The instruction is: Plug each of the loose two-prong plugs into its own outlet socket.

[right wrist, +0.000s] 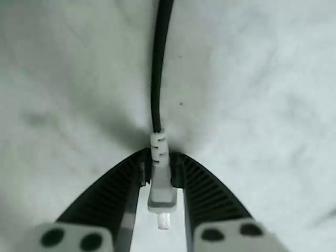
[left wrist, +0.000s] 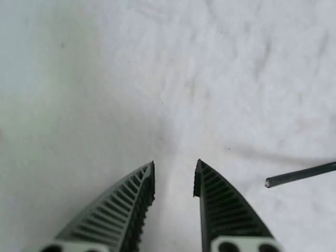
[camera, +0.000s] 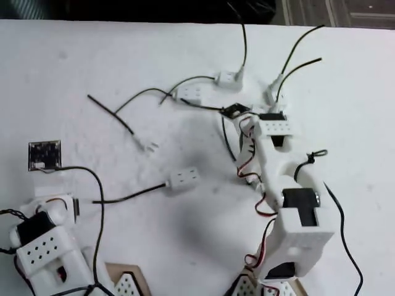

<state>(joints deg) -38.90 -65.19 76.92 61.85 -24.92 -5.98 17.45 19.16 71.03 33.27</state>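
Now my right gripper point(right wrist: 160, 156) pinches a plug point(right wrist: 161, 191) by its body, leaving the prong point(right wrist: 164, 221) free behind the grip, cord point(right wrist: 160, 63) running ahead; my left gripper point(left wrist: 175, 164) hangs narrowly parted, holding nothing.

Robot lab or workshop, by look: white table point(camera: 74, 61), white plastic robot arm point(camera: 299, 231) with bare red wires point(camera: 247, 161), second arm point(camera: 43, 250) near corner, small black square tag point(camera: 44, 155), loose sockets point(camera: 184, 177) on short cords point(camera: 131, 196)

A white, mottled table point(camera: 74, 68) is lying under soft light. Beyond its far edge a dark strip point(camera: 154, 9) is running, grey panelling point(camera: 333, 11) showing at one end.
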